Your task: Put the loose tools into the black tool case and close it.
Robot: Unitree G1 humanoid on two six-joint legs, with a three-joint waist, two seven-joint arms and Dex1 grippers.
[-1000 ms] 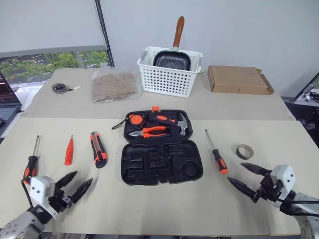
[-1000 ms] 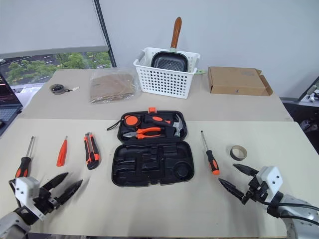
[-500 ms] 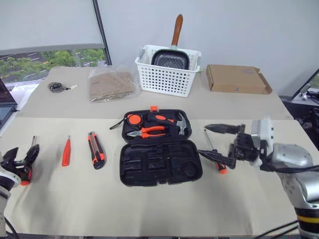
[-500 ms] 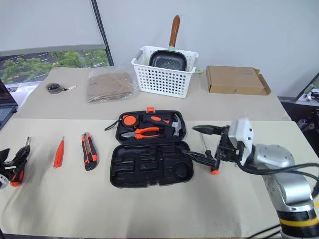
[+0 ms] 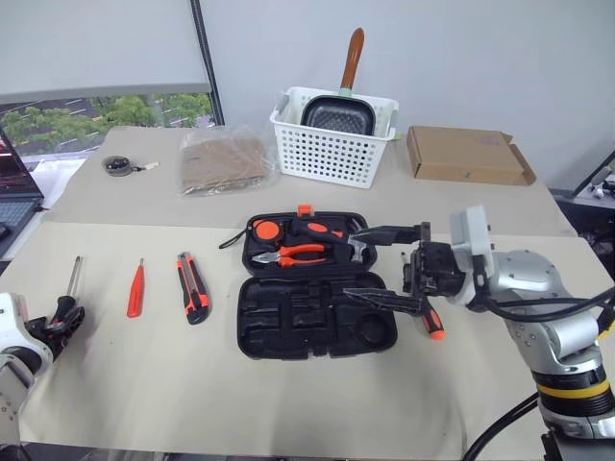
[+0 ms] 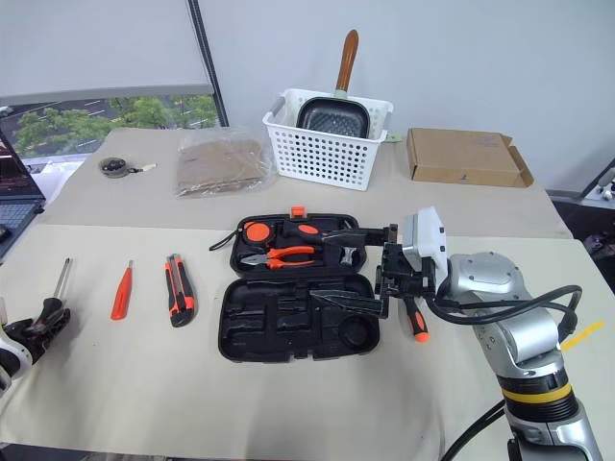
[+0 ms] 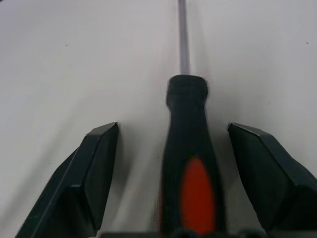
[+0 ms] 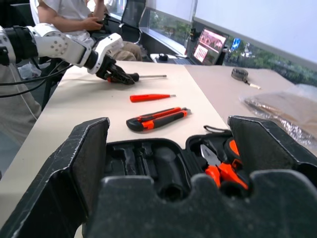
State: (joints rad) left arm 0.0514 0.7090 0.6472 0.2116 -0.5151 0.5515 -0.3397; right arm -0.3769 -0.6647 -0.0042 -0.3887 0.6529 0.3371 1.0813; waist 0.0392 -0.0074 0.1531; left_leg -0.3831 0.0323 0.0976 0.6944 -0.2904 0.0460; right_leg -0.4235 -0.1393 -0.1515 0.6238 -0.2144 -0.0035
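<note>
The black tool case point(image 5: 288, 327) lies open mid-table, with pliers point(image 5: 298, 254) and a hammer in its far half. My right gripper point(image 5: 350, 268) hovers open over it, pointing left and holding nothing. A long screwdriver point(image 6: 415, 322) lies right of the case, mostly hidden behind that gripper. Left of the case lie the utility knife point(image 5: 190, 288), the short red screwdriver point(image 5: 135, 293) and another long screwdriver point(image 5: 74, 278). My left gripper point(image 5: 63, 317) is open astride this one's handle point(image 7: 190, 163), a gap showing beside each finger point(image 7: 94, 168).
A white basket point(image 5: 332, 144) holding a pan stands at the back, with a cardboard box point(image 5: 468, 155) to its right and a plastic bag point(image 5: 226, 159) to its left. A laptop point(image 5: 12, 197) sits at the left edge. A seated person point(image 8: 74, 12) is beyond the table's left end.
My right gripper rose from the front right of the table and swung left over the case. My left gripper moved left onto the screwdriver handle, its fingers drawing closer together.
</note>
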